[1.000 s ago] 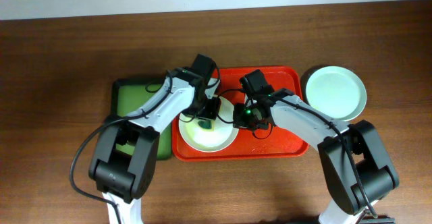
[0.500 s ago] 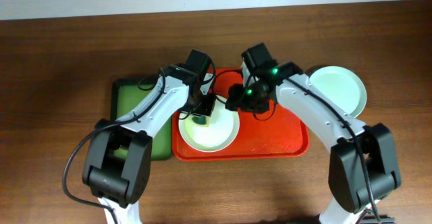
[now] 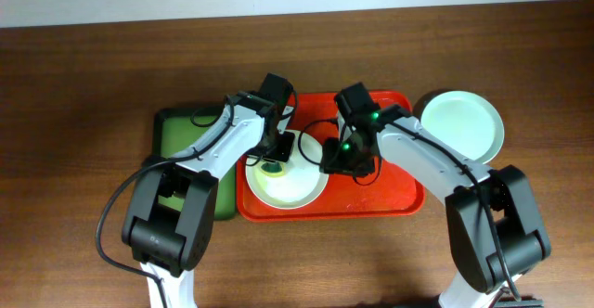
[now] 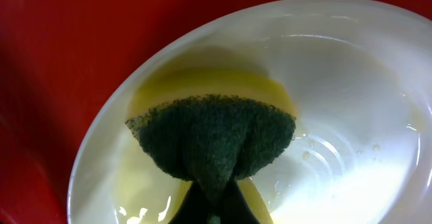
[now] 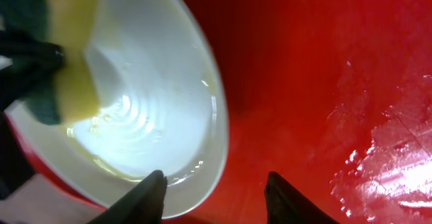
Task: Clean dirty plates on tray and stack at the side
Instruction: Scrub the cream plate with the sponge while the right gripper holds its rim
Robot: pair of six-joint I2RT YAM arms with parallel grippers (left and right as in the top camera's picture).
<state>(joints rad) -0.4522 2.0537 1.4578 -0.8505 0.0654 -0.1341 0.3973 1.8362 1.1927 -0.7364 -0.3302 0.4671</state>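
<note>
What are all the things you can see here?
table: one, brown wood, under everything
red tray: one, red, middle of the table
white plate: one, cream-white, on the red tray's left part
pale green plate: at least one, pale green, right of the red tray
green tray: one, green, left of the red tray
sponge: one, yellow and dark green, on the white plate
left hand: one, black, shut on the sponge
right hand: one, black, open at the white plate's rim

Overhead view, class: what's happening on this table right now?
The left hand is shut on a green-and-yellow sponge, pressed into the cream plate on the red tray. The right hand stands open over that plate's rim, gripping nothing. A pale green plate sits on the table beside the tray.
</note>
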